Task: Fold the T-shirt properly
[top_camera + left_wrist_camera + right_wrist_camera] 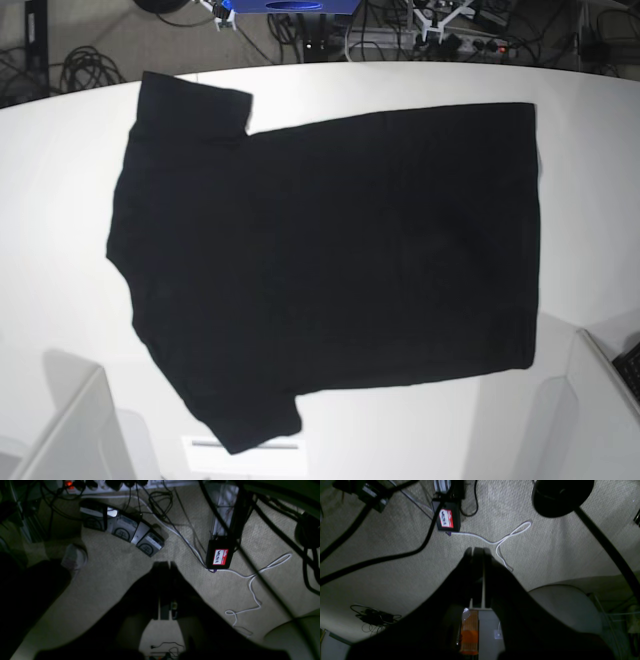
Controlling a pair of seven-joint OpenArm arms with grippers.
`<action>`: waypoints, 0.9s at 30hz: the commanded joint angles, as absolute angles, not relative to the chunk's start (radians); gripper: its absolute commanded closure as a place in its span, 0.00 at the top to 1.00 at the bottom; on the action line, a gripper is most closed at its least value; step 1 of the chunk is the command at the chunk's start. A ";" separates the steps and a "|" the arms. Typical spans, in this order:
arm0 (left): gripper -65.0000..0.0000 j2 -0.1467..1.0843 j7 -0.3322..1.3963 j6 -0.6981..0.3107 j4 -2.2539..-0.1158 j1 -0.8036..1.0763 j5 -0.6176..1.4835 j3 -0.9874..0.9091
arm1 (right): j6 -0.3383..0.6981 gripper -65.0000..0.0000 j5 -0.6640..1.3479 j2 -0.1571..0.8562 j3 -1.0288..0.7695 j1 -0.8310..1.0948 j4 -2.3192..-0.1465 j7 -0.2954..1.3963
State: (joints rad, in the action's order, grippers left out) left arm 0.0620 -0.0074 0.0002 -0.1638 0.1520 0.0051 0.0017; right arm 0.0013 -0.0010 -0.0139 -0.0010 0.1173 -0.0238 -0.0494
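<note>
The T-shirt [340, 260] lies spread flat on the white table [60, 200], plain black side up. Its sleeves point to the far left [190, 105] and the near edge [250, 420], and its hem runs down the right side. Neither gripper shows in the base view. In the left wrist view my left gripper [163, 565] is shut with nothing in it, hanging over carpeted floor. My right gripper [478, 550] is likewise shut and empty above the carpet in the right wrist view. Both are away from the shirt.
Grey arm parts rise at the table's near corners [70, 430] [600, 400]. On the floor lie a black box with a red label [220, 556], a white cable [252, 580], several power bricks [122, 527] and a power strip. A blue object [295, 5] stands behind the table.
</note>
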 commanded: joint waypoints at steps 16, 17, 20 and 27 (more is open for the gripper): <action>0.01 0.068 -0.007 0.004 -0.174 0.162 0.005 -0.007 | 0.007 0.40 0.001 -0.012 -0.004 0.166 -0.105 -0.050; 0.01 0.068 -0.007 0.004 -0.174 0.162 0.005 -0.007 | 0.007 0.47 0.001 -0.012 -0.001 0.166 -0.105 -0.050; 0.01 0.068 -0.007 0.004 -0.174 0.162 0.005 -0.007 | 0.007 0.51 0.001 -0.012 -0.001 0.168 -0.105 -0.050; 0.06 0.068 -0.007 0.005 -0.174 0.162 0.005 -0.007 | 0.007 0.10 0.001 -0.012 -0.004 0.168 -0.105 -0.050</action>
